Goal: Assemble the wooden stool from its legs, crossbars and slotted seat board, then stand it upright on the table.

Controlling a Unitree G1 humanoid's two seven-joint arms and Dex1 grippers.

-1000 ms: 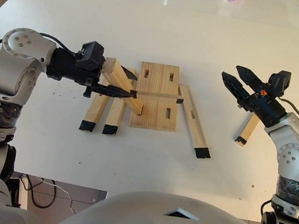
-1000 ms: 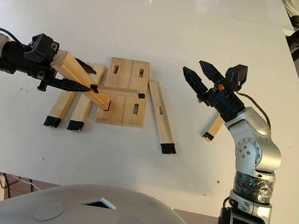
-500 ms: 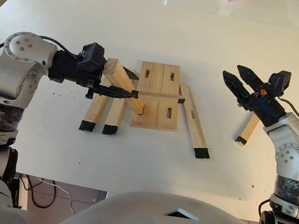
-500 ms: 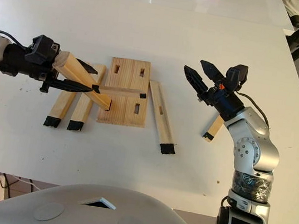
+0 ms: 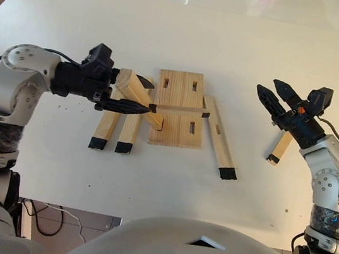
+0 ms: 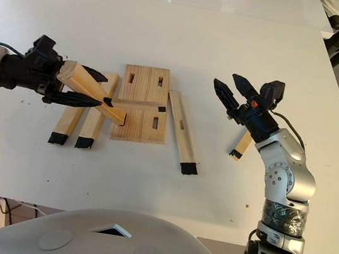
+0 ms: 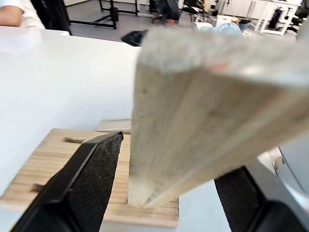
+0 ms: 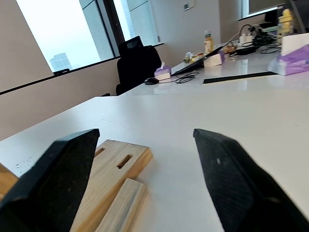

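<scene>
One leg [image 5: 131, 87] clenched in the left tool [image 5: 147, 96] tips toward the seat [image 5: 174, 131] for slotting; right tool [image 5: 268, 87] hangs released.

Bright, even light falls from overhead on the white bench [image 5: 189, 40], and the seat board [image 5: 171, 135] lying on it throws only a faint, short shadow. The glossy table [image 5: 238, 6] behind carries pale glare. In the right wrist view the window [image 8: 63, 34] is washed out to white, and the jaws of the right gripper [image 8: 145, 131] read as dark shapes. The leg [image 7: 203, 111] close to the left wrist camera is evenly lit and pale.
</scene>
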